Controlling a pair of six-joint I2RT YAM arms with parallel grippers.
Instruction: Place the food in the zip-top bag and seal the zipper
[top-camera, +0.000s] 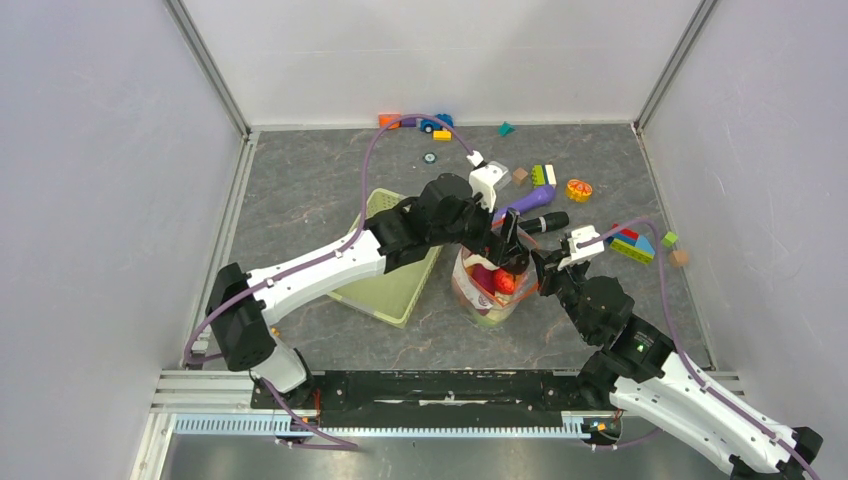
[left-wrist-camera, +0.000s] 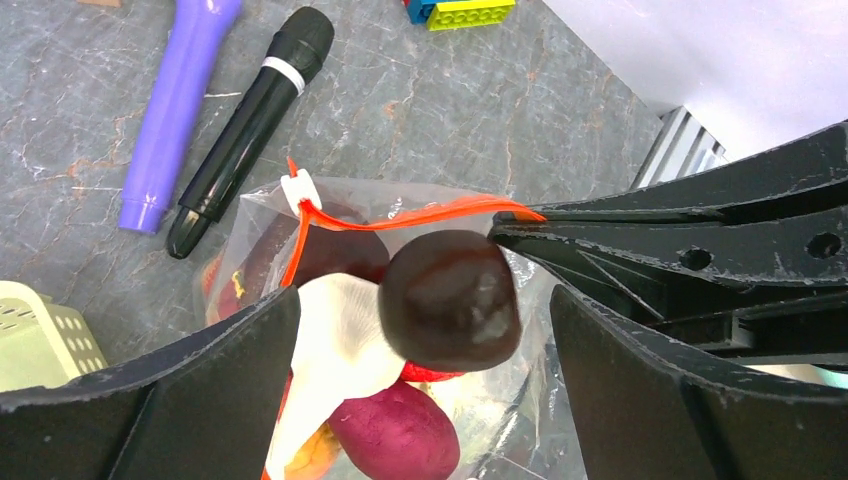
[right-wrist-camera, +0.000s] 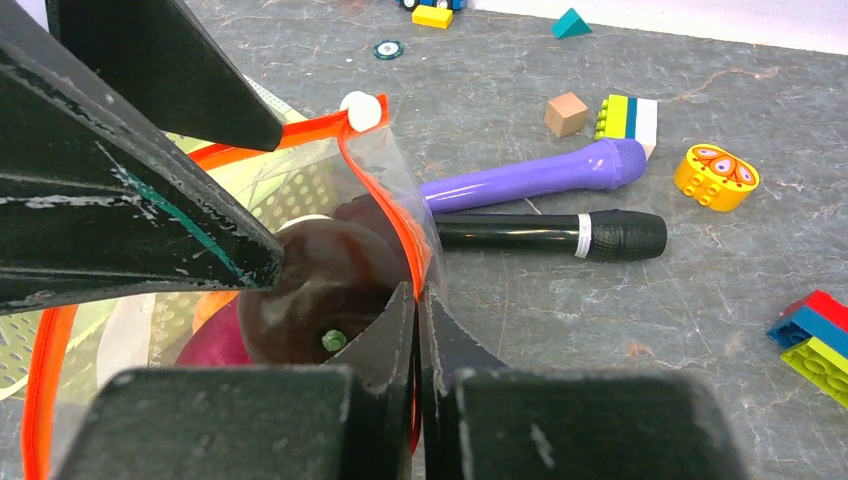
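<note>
The zip-top bag (top-camera: 472, 292) is stood near the middle of the table (top-camera: 300, 185), nearer its front edge. Its zipper (left-wrist-camera: 400, 222) is pinched by the closed right gripper (right-wrist-camera: 418, 300). The left gripper (left-wrist-camera: 422, 305) is spread wide either side of a dark purple piece (left-wrist-camera: 450, 295) above the mouth. The film is judged limp and slippery, best taken by the stiffer strip. No writing can be read.
</note>
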